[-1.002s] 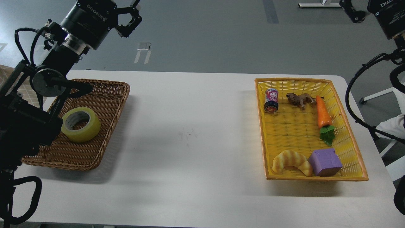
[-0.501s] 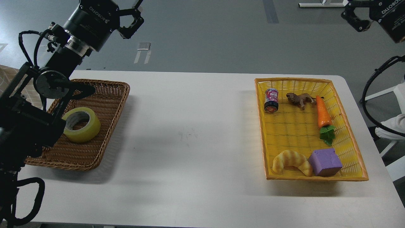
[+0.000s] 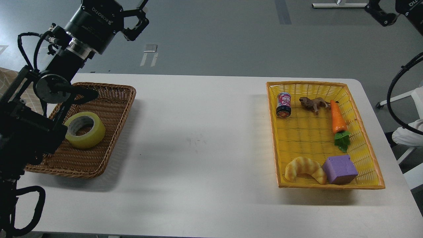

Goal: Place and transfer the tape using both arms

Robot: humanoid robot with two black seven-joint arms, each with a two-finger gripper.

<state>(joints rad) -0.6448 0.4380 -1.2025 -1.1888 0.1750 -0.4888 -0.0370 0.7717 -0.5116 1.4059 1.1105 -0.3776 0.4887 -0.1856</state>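
The tape (image 3: 85, 129), a thick yellow roll with a grey-white core, lies flat in the brown wicker basket (image 3: 110, 105) at the table's left. My left arm comes in from the left, and its gripper (image 3: 142, 14) is high above the basket's far end, well clear of the tape. Its fingers are spread open and empty, with one cut off by the top edge. My right gripper (image 3: 383, 16) is at the top right corner, far above the table. Only one finger and part of the body show there.
A yellow basket (image 3: 363, 132) at the right holds a small can (image 3: 283, 104), a toy lion (image 3: 313, 103), a toy carrot (image 3: 337, 120), a toy croissant (image 3: 304, 169) and a purple cube (image 3: 339, 169). The white table (image 3: 198, 138) lies between the baskets.
My right gripper has moved slightly to the right, further out of the frame. My left arm has shifted only slightly. The tape has not moved.
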